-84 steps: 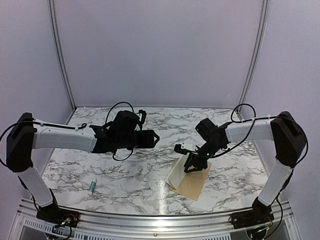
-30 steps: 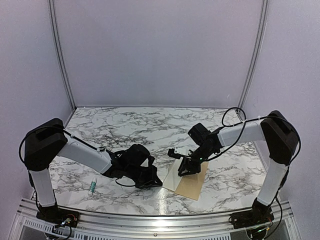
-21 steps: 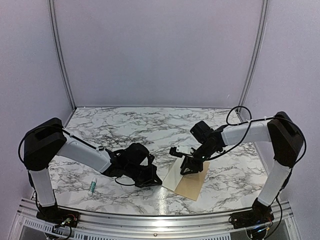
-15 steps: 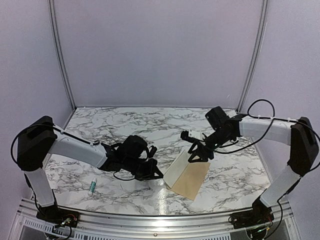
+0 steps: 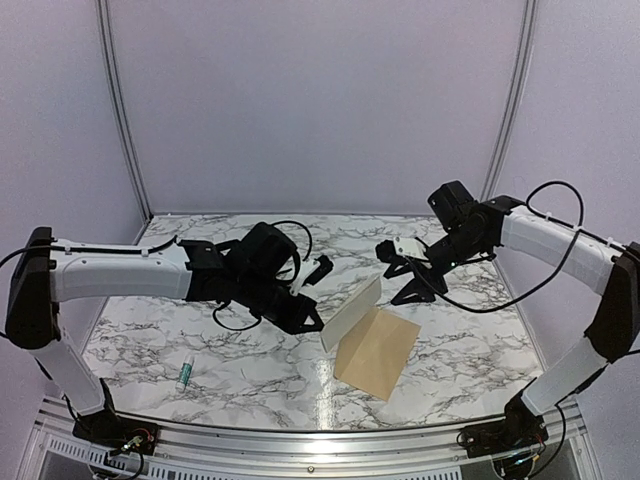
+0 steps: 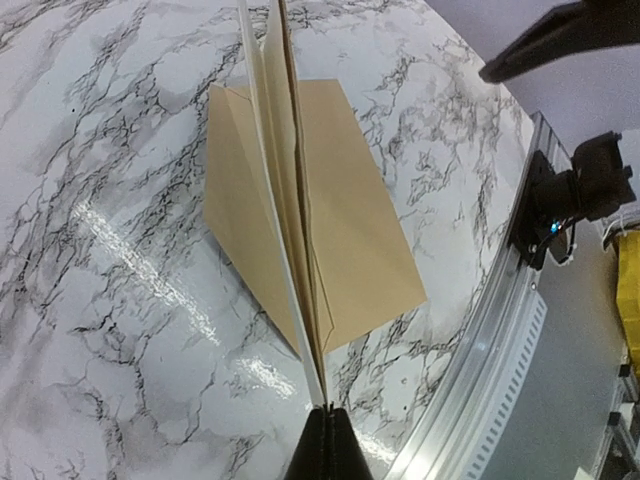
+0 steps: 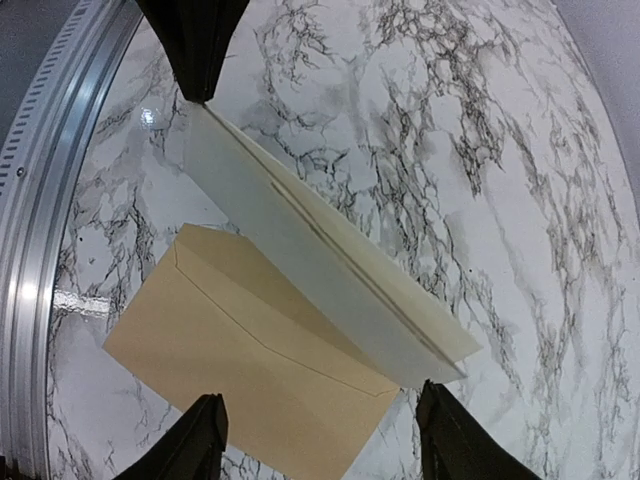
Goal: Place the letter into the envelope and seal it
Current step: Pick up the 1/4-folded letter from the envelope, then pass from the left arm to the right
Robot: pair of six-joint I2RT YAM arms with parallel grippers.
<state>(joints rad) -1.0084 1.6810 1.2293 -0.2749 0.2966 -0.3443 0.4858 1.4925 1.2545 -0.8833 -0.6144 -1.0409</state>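
The letter [image 5: 350, 312] is a folded cream-white sheet, held tilted above the table by its near corner. My left gripper [image 5: 310, 322] is shut on that corner. In the left wrist view the letter [image 6: 283, 230] runs edge-on away from the closed left gripper [image 6: 328, 440]. The tan envelope [image 5: 378, 352] lies flat on the marble beneath it, its flap seam facing up. My right gripper [image 5: 400, 280] hangs open above and to the right, touching nothing. Its wrist view shows the letter [image 7: 330, 260] over the envelope [image 7: 240, 380], between the spread fingers [image 7: 190, 445].
A small glue stick [image 5: 184, 374] lies on the marble at the front left. An aluminium rail [image 5: 300, 440] runs along the table's near edge. Purple walls close the back and sides.
My right gripper opened, let go of the letter and rose back to the right. My left gripper closed on the letter's corner and lifted it off the envelope.
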